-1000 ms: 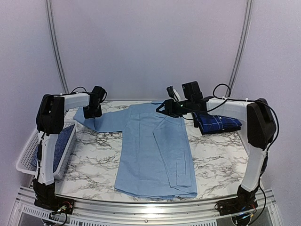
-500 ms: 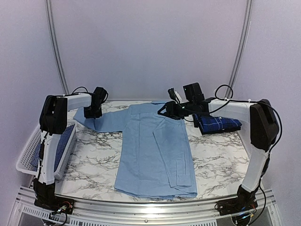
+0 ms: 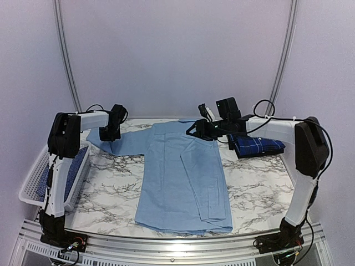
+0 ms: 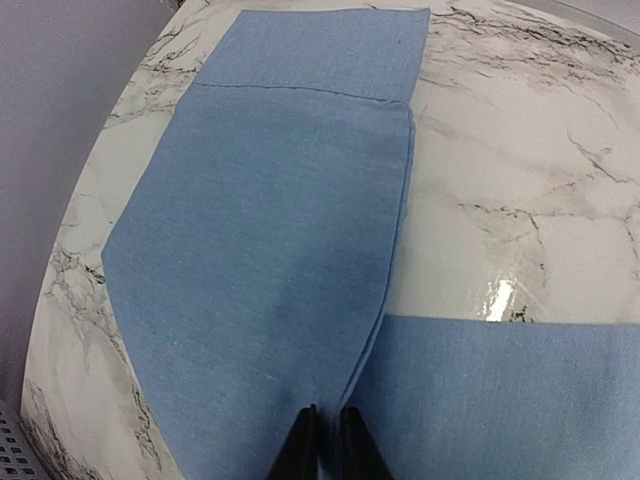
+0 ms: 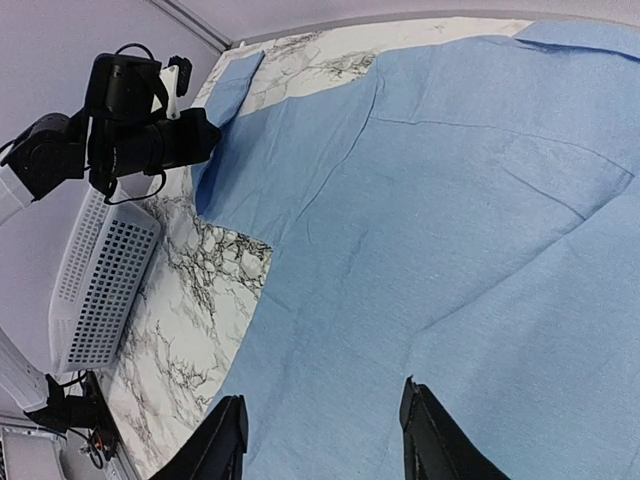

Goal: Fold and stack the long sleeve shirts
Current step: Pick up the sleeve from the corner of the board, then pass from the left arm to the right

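The plain light blue shirt (image 3: 183, 177) lies flat on the marble table, its right sleeve folded down over the body and its left sleeve (image 4: 270, 250) stretched out to the far left. My left gripper (image 3: 109, 136) is shut on the edge of that sleeve, with cloth pinched between the tips (image 4: 325, 430). My right gripper (image 3: 194, 129) is open and empty, hovering over the shirt's upper right shoulder area (image 5: 325, 420). The dark navy plaid shirt (image 3: 256, 145) lies folded at the far right. The blue-and-white check shirt (image 3: 69, 172) lies in the basket.
A white perforated basket (image 3: 30, 185) stands at the table's left edge and also shows in the right wrist view (image 5: 100, 280). The table's curved far edge runs just behind the sleeve's cuff (image 4: 320, 50). Bare marble (image 3: 111, 177) lies between the basket and the shirt.
The left gripper has lowered slightly and closed on the sleeve. The right gripper has stayed nearly still over the shirt. The shirts lie as before.
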You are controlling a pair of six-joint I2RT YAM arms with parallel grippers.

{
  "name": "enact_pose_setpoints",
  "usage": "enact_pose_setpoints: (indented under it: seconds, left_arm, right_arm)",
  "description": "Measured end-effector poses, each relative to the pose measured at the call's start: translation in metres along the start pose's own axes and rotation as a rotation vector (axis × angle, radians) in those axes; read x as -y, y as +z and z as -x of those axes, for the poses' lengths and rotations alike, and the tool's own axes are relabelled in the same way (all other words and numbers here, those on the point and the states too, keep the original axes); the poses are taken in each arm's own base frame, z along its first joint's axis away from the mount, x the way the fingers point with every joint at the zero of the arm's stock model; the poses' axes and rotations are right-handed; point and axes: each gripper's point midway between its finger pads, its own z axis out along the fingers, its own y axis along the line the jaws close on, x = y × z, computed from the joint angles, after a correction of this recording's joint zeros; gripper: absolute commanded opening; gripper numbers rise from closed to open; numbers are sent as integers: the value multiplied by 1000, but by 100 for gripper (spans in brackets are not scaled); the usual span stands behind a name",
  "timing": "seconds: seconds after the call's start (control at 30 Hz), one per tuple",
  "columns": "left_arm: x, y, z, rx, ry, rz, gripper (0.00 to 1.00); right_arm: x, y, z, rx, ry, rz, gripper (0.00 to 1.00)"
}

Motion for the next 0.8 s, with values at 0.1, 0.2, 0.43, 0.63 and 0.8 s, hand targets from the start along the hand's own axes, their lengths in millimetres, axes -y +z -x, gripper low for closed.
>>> enact_pose_setpoints:
  seconds: [0.1, 0.2, 0.43, 0.63, 0.8]
  left_arm:
    - [1, -1, 0, -1, 4, -3, 0]
    - [5, -5, 0, 2, 18, -17, 0]
    - [33, -53, 12, 55, 74, -135, 0]
    - [59, -115, 12, 124, 113, -242, 0]
    - [51, -121, -1, 113, 130, -249, 0]
  right_arm:
    - [0, 0, 0, 0, 0, 0, 48]
    - [0, 0, 0, 0, 0, -1, 49]
    - [1, 1, 0, 5, -4, -15, 49]
    - [3, 1, 1, 9, -10, -26, 49]
    - [5, 1, -1, 9, -11, -34, 49]
